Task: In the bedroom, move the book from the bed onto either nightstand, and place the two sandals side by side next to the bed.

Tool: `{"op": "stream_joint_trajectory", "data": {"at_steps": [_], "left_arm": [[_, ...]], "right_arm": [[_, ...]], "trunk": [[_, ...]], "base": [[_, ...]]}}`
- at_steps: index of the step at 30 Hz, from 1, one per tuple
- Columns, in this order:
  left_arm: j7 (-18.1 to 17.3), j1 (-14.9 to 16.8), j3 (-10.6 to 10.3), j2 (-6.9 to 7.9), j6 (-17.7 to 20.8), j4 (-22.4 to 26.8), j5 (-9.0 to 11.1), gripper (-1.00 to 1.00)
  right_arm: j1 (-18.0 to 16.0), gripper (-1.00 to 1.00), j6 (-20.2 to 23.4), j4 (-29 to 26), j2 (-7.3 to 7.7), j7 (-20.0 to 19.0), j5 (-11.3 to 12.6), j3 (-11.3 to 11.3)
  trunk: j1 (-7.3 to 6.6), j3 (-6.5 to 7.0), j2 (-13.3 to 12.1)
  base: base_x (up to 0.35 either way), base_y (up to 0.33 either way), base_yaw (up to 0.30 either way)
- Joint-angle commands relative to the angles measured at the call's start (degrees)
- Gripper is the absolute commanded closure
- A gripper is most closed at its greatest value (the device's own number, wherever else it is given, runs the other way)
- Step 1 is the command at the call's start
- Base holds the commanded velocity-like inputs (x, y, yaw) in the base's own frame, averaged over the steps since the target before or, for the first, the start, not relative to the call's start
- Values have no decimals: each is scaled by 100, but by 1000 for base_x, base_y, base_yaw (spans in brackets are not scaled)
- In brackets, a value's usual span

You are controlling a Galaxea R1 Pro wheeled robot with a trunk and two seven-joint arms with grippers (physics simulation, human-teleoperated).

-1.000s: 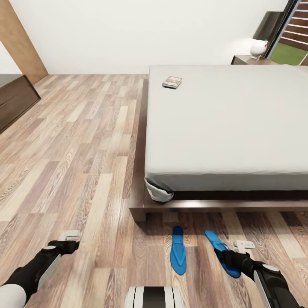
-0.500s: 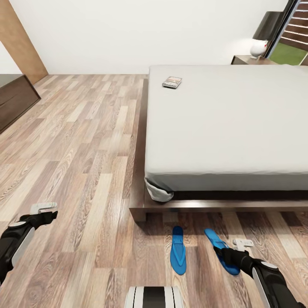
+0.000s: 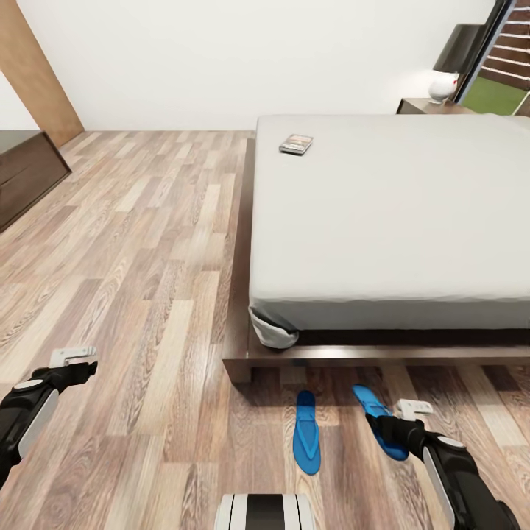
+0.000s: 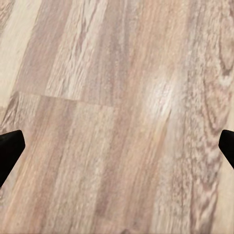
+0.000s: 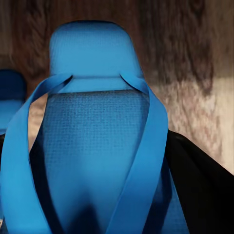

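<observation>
The head camera looks forward and down from high up, taking in the wood floor (image 3: 147, 243), the bed (image 3: 390, 213) and both arms. The left wrist camera faces straight down at floor planks (image 4: 117, 117), close. The right wrist camera sits very near one blue sandal (image 5: 97, 146), also seen from the head (image 3: 377, 427).

We saw the book (image 3: 296, 143) on the bed (image 3: 390, 213) near its far left corner, 2 sandals (image 3: 306, 441) on the floor (image 3: 132, 243) before the bed's foot, and a nightstand (image 3: 430, 106) behind the bed.
</observation>
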State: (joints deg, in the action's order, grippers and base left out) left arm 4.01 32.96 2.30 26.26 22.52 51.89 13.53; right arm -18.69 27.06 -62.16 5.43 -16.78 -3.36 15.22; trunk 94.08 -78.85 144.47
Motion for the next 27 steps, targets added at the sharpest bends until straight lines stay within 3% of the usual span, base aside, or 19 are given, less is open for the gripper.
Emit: {"op": "stream_joint_trajectory", "data": {"at_steps": [1, 10, 27], "left_arm": [[37, 0, -7, 2, 30, 9, 62, -100], [40, 0, -5, 5, 25, 13, 62, -100], [45, -5, -10, 4, 9, 5, 62, -100]], "right_arm": [[-10, 100, 17, 31, -3, -39, -41, 3], [-134, 100, -356, 433, -26, -20, -42, -34], [-144, 100, -394, 475, -79, -19, -42, -37]], "trunk": [[-3, 19, 0], [-3, 19, 0], [-3, 19, 0]], "base": [[0, 0, 0], [0, 0, 0], [0, 115, 0]]}}
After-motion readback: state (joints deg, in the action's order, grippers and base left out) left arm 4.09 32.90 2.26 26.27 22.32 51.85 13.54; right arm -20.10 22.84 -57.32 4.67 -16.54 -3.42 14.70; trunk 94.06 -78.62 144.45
